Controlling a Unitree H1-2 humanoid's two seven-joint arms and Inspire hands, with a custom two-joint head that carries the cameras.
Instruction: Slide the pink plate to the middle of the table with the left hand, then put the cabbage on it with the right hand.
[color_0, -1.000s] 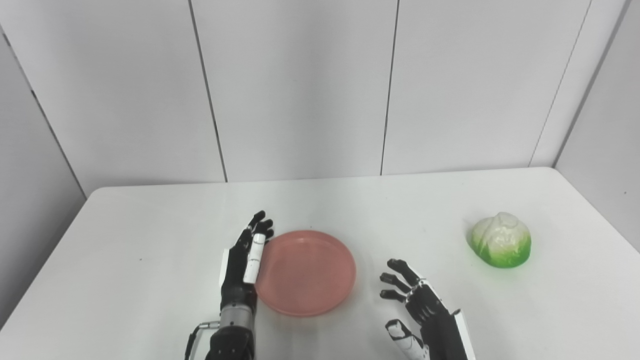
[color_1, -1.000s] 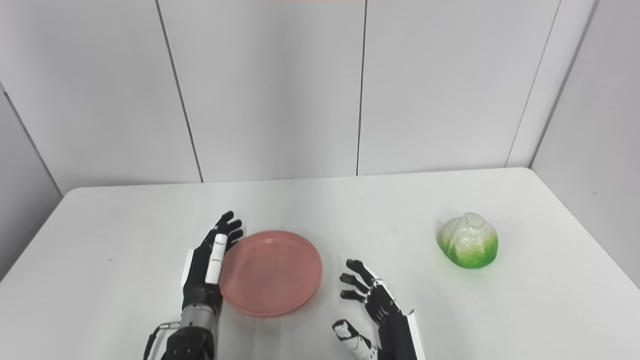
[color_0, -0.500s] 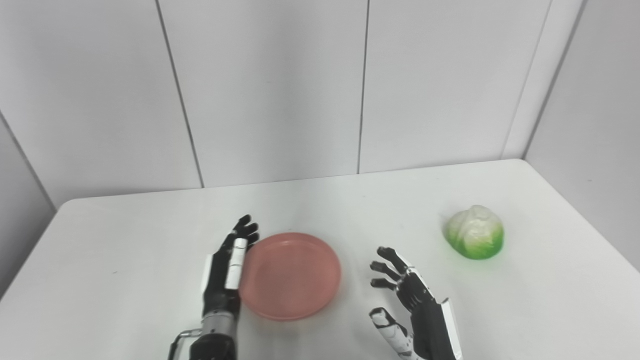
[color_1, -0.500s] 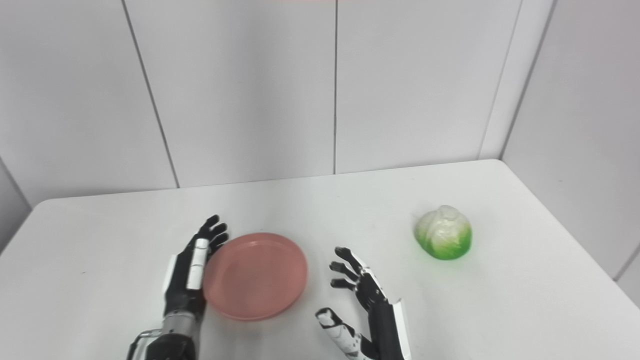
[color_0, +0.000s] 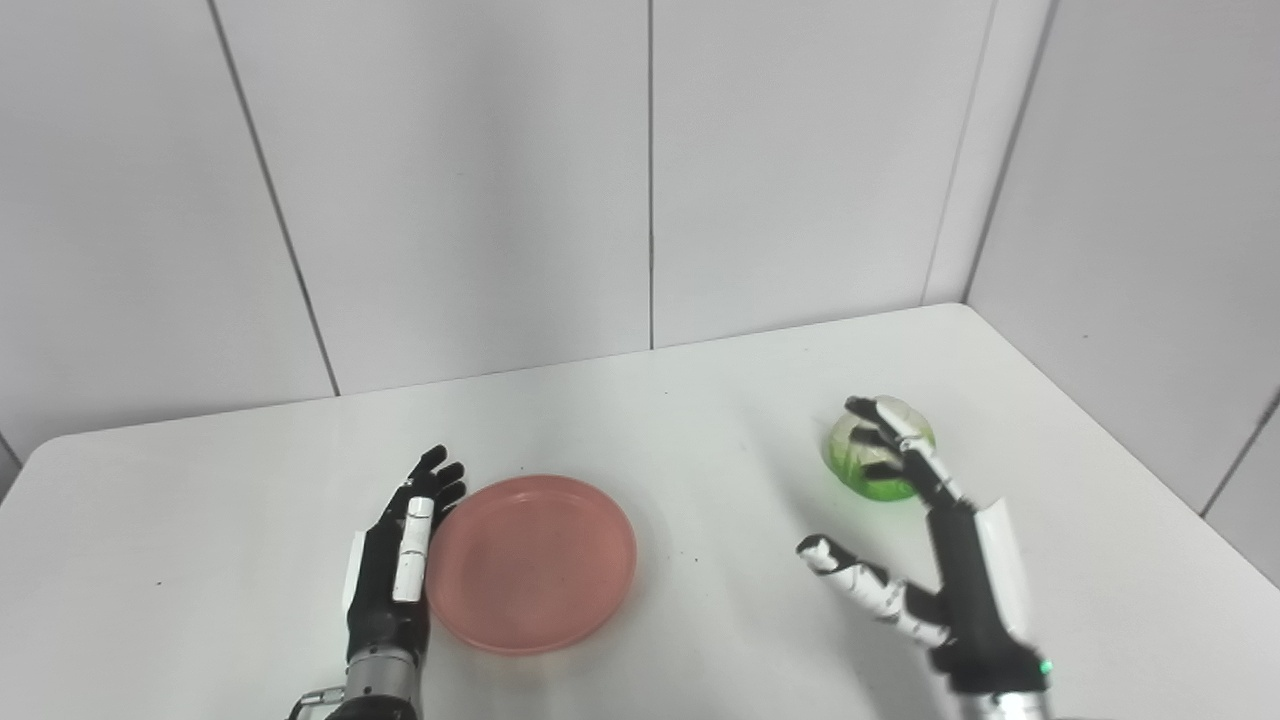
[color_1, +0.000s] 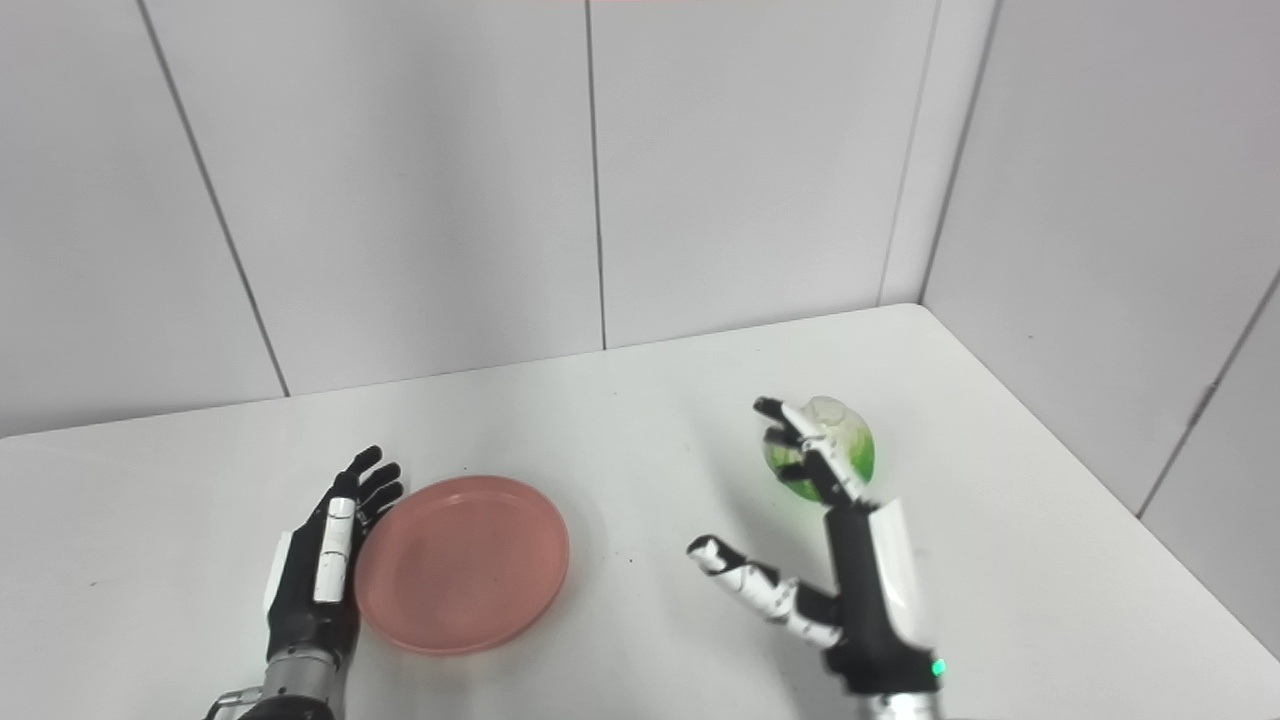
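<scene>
On the white table (color_0: 700, 400) lie only two things: a pink plate (color_0: 532, 562) and a cabbage (color_0: 868, 462). Between them runs a bare stretch of tabletop, with nothing in the way from one to the other.

At the plate's left rim rests the left hand (color_0: 398, 560), flat on its edge, fingers straight and held close together, thumb side up. It lies against or just beside the rim; contact cannot be told for sure. It grips nothing.

Over on the right, the right hand (color_0: 920, 540) is raised above the table with its fingers (color_1: 800, 440) spread and reaching toward the cabbage, the thumb stuck out wide to the left. The fingertips overlap the cabbage's near side in both views, but whether they touch it cannot be told. The hand is not closed around it.

The cabbage, pale white on top and bright green below, sits on the table well to the right of the plate, nearer the right edge. The plate is shallow and round, with nothing on it, and lies left of the table's middle in these views.

The tabletop is smooth and white with rounded corners and a few small dark specks. Behind it stand plain pale wall panels (color_0: 470, 170) split by thin dark seams, and another panelled wall closes the room on the right.
</scene>
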